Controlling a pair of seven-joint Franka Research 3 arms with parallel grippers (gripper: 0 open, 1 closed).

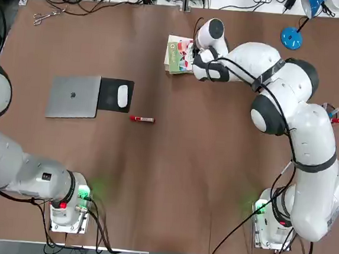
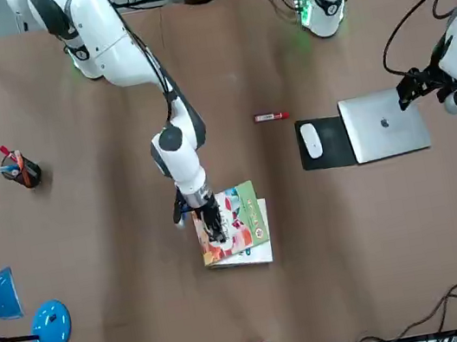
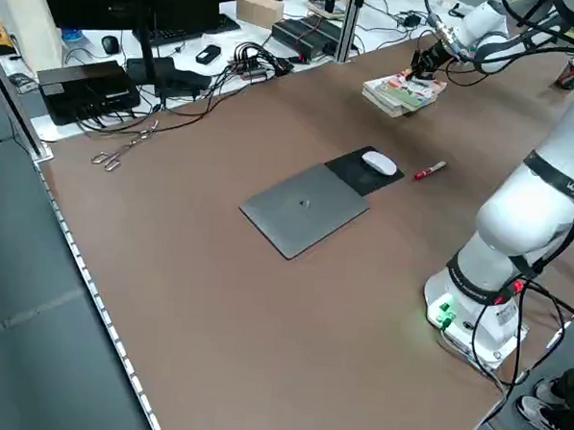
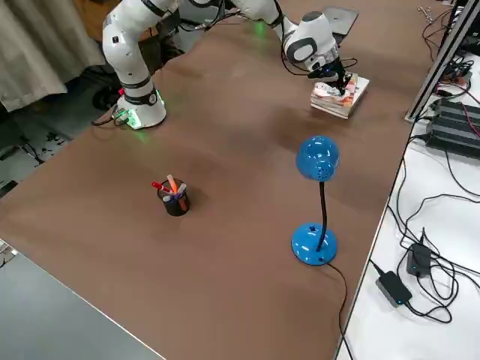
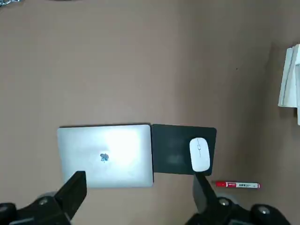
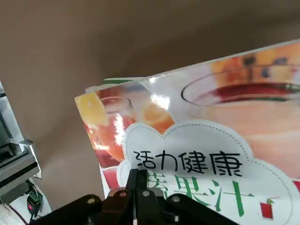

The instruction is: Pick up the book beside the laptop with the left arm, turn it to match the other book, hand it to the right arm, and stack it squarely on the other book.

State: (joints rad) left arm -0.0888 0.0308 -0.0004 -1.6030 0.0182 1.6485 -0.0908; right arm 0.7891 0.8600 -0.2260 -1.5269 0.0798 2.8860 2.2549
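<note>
Right gripper (image 2: 212, 226) sits at centre-left of the front view, down on the book (image 2: 238, 219); in the right wrist view its two fingers are pressed together with no gap, tips on or just over the glossy cover, nothing between them. Whether they touch the cover cannot be told.

The book lies on the other book (image 2: 257, 255), of which only a white edge shows along the lower side in the front view; the stack is in the upper centre of the top view, well apart from the laptop (image 1: 73, 96) at left.

Stack is not square: in the front view the top cover is rotated slightly, its green corner overhanging at upper right, white showing below.

Left gripper (image 5: 136, 199) hangs over the laptop and mouse pad (image 5: 183, 149), fingers spread wide, empty; idle.

Risks, as judged:
- closed tips nudging a glossy cover may slip instead of dragging it; skew stays;
- pushing too hard may shift both books together, or slide the top one off the far edge;
- lifting away while touching may pull the cover askew; the red marker (image 1: 141, 119) and mouse (image 1: 123, 95) are well clear.
</note>
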